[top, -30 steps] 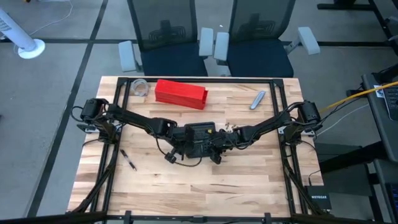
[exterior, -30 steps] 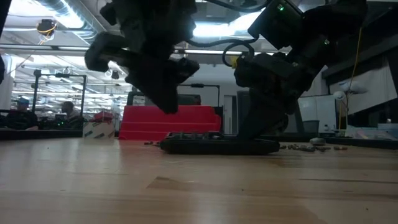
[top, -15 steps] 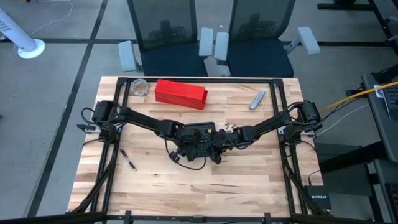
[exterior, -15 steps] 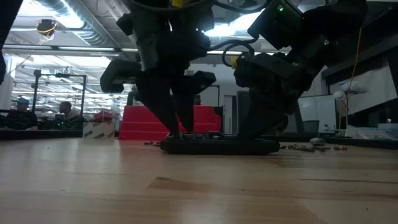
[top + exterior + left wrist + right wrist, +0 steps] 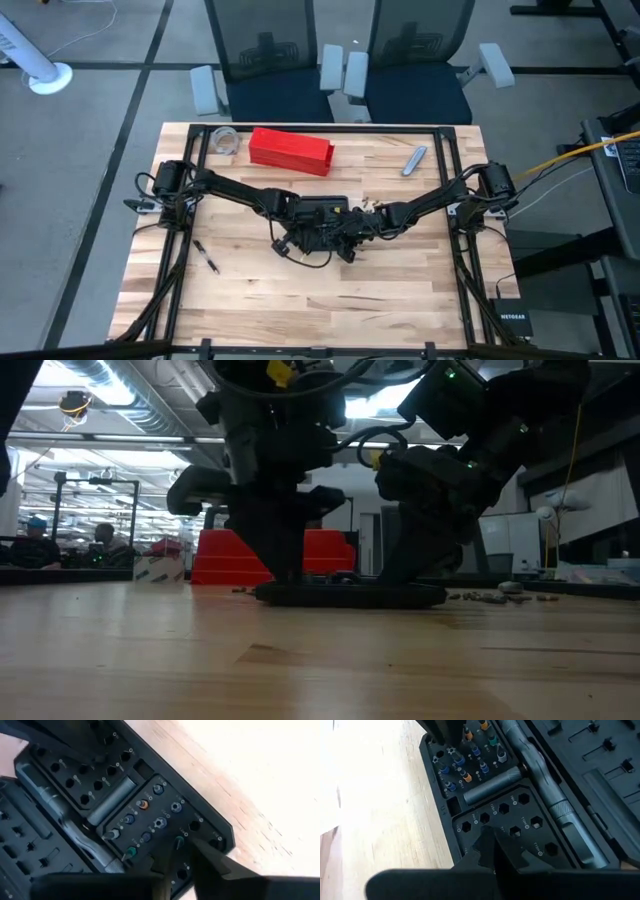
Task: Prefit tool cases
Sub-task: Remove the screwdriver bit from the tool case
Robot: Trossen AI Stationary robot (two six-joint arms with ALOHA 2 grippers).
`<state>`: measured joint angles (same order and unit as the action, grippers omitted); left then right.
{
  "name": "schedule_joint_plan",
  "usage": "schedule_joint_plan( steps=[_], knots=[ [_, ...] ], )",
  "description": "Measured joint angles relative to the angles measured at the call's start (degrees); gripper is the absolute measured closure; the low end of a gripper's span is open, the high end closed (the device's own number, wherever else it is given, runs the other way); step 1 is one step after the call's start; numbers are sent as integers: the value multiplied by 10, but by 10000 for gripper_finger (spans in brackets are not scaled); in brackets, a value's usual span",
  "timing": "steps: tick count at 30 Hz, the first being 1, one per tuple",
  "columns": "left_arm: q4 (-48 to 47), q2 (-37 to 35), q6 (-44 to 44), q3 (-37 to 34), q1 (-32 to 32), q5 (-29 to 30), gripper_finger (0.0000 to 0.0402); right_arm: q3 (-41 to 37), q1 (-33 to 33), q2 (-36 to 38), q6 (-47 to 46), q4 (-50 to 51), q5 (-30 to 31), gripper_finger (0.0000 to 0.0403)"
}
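Both arms meet over the open case (image 5: 322, 222) mid-desk; left gripper (image 5: 182, 851), jaws narrow, sits directly above its bit sockets; right gripper (image 5: 492, 851), jaws shut, beside.

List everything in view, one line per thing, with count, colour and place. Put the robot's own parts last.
tool case: one, black, open at table centre, some sockets holding coloured bits
ratchet handle: one, grey metal, lying in the case
red box: one, red, far side of table, left of centre
clear container: one, transparent, beside the red box
grey tool: one, far right of table
pen: one, dark, near left
chairs: two, dark, behind table
left gripper: one, dark, over the case's bit sockets
right gripper: one, dark, shut, over empty sockets
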<state>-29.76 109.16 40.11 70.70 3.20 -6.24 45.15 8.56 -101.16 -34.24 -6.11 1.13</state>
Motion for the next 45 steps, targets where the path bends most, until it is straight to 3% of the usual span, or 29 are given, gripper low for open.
schedule_joint_plan(
  steps=[4, 15, 23, 28, 40, 45],
  knots=[
    [5, 6, -5, 0, 0, 2, 396, 0, 0, 0, 0, 1, 0, 403],
    [-59, 1, 4, 57, -5, 34, 401, 0, 0, 0, 0, 3, 1, 403],
    [-107, -1, 6, 78, -18, 29, 401, 0, 0, 0, 0, 7, 2, 403],
    [-105, 0, -44, 74, -18, 7, 401, 0, 0, 0, 0, 7, 6, 403],
    [-132, 21, -53, 74, -18, -2, 308, 0, 0, 0, 15, 5, 8, 403],
    [-127, 33, -52, 74, -13, 1, 291, 0, 0, 0, 16, 3, 8, 403]
  ],
)
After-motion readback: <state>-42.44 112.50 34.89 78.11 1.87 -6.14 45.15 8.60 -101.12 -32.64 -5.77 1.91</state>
